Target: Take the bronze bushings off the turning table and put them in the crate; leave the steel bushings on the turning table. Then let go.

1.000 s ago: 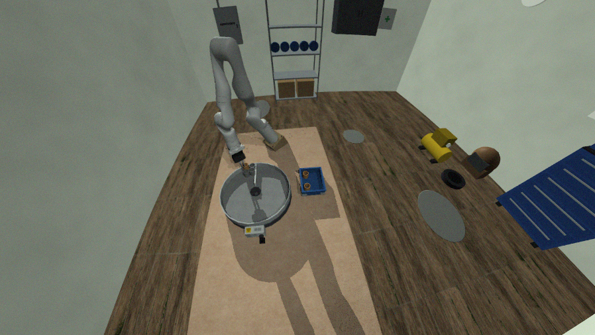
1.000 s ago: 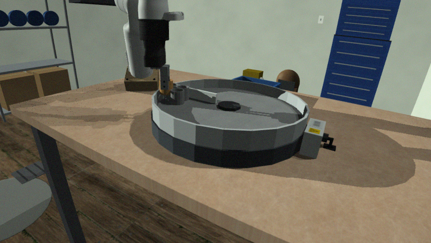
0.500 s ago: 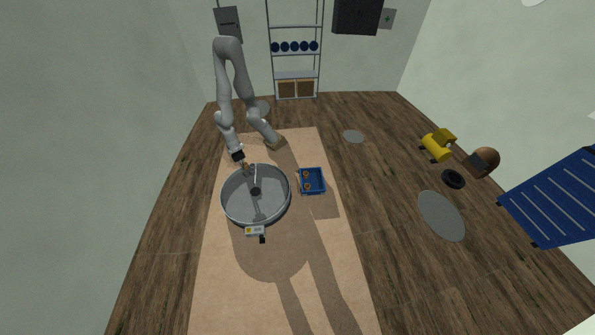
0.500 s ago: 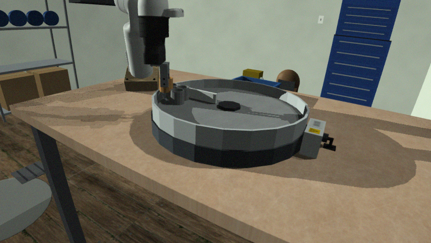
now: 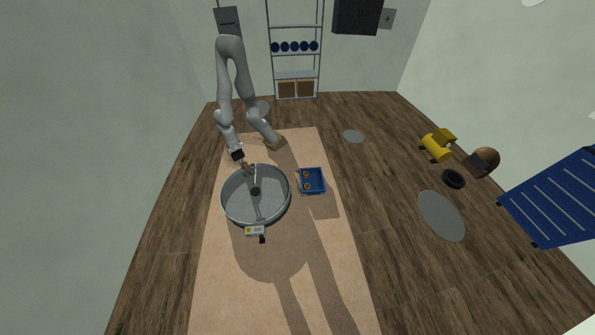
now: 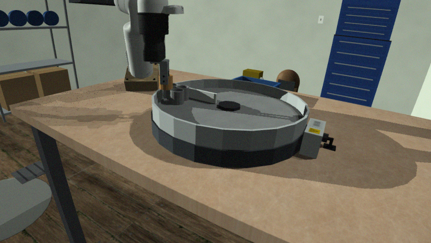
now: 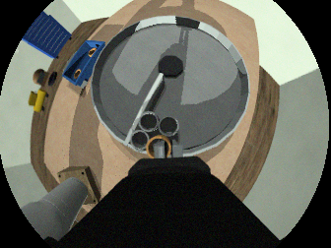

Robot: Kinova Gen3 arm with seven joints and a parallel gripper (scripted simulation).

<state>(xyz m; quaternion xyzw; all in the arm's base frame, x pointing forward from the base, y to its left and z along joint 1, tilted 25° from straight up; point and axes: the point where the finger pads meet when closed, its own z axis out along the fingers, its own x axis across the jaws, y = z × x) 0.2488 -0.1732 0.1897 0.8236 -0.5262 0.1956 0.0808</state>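
Bronze bushing [image 6: 167,82] looks to you like a short, stiff metal sleeve: probably dense for its size, smooth and slippery, not fragile, so take it across its wall. Your gripper [image 6: 163,78] is nearly closed and clamped on it, raised at the rim of the turning table [image 6: 210,132]. Steel bushings [image 6: 177,95] sit just below; the crate [image 5: 312,181] lies well apart.

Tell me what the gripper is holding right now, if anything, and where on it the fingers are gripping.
The gripper is shut on a bronze bushing, fingers on its upper wall, lifted above the turning table.
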